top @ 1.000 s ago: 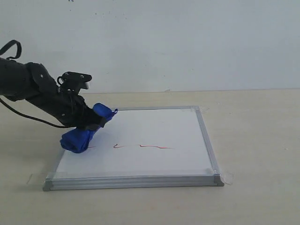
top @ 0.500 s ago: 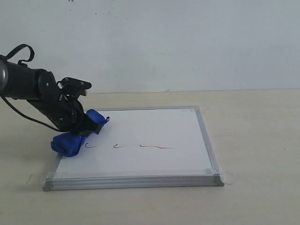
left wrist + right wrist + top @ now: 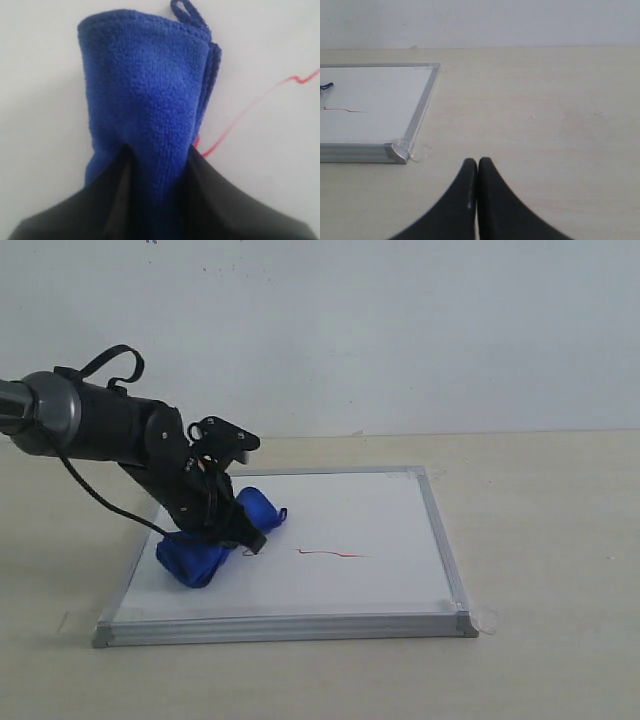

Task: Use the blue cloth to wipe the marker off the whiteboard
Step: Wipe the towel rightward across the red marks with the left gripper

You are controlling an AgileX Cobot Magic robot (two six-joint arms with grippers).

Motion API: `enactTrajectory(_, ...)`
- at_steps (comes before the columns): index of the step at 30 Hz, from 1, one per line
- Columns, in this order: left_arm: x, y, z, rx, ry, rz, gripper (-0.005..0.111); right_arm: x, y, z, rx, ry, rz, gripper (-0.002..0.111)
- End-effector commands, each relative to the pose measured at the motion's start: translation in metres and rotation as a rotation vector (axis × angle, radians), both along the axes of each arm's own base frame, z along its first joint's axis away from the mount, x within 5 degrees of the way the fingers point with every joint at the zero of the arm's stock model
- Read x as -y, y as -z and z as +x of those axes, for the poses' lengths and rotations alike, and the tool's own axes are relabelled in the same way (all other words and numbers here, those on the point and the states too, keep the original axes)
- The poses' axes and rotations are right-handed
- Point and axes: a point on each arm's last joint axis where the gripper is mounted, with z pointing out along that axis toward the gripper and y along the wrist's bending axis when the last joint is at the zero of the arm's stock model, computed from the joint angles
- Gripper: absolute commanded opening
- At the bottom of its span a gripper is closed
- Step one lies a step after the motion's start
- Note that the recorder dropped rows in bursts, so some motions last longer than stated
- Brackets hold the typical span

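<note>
Left hand (image 3: 240, 532) on the wiping pass, right hand (image 3: 478, 163) parked.

Exterior view: my left hand is clamped on the deep-blue plush microfibre cloth (image 3: 200, 558), pressed at about 8 o'clock on the glossy silver-framed white whiteboard (image 3: 350, 502). The thin red marker line (image 3: 335, 555) runs off toward 3 o'clock. I reckon a light or skewed pass would skip the wavy stroke, and a heavy one could shove the board across the pale matte worktop (image 3: 540, 540). Left wrist view: soft, nubbly folds are pinched between smooth black fingers (image 3: 220, 200), with a small loop (image 3: 189, 12) at the free end. The bunched roll may smear ink rather than lift it. Right wrist view: the right hand's tips are pressed together, holding nothing, well apart from the clear tape tab (image 3: 422, 152) at the board's corner.
</note>
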Motion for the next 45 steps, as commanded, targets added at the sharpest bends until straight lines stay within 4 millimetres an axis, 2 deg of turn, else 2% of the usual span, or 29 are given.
enactTrajectory(1,0.017,0.016,-0.019,-0.162,0.029,0.01,0.004,0.001,-0.001,0.0,0.01,0.007,-0.005,0.0)
enactTrajectory(4,-0.006,0.015,-0.008,-0.113,-0.023,0.029,0.004,0.001,-0.001,0.0,0.01,0.007,-0.005,0.0)
enactTrajectory(7,-0.051,0.015,0.002,-0.098,-0.163,0.009,0.004,0.001,-0.001,0.0,0.01,0.007,-0.005,0.0)
enactTrajectory(11,-0.074,0.016,0.002,-0.127,-0.216,0.011,0.004,0.001,-0.001,0.0,0.01,0.007,-0.005,0.0)
enactTrajectory(15,-0.056,0.016,-0.002,-0.154,-0.177,0.011,0.004,0.001,-0.001,0.0,0.01,0.007,-0.005,0.0)
enactTrajectory(22,0.011,0.017,-0.018,-0.175,-0.006,0.033,0.004,0.001,-0.001,0.0,0.01,0.007,-0.005,0.0)
enactTrajectory(25,0.025,0.017,-0.023,-0.167,0.056,0.061,0.004,0.001,-0.001,0.0,0.01,0.007,-0.005,0.0)
enactTrajectory(28,0.018,0.017,-0.021,-0.151,0.061,0.128,0.004,0.001,-0.001,0.0,0.01,0.007,-0.005,0.0)
enactTrajectory(34,-0.038,0.016,-0.009,-0.144,-0.156,0.248,0.004,0.001,-0.001,0.0,0.01,0.007,-0.005,0.0)
enactTrajectory(38,-0.069,0.016,-0.009,-0.193,-0.263,0.244,0.004,0.001,-0.001,0.0,0.01,0.007,-0.005,0.0)
enactTrajectory(41,-0.073,0.017,-0.012,-0.234,-0.275,0.221,0.004,0.001,-0.001,0.0,0.01,0.007,-0.005,0.0)
enactTrajectory(45,-0.052,0.019,-0.016,-0.277,-0.194,0.147,0.004,0.001,-0.001,0.0,0.01,0.007,-0.005,0.0)
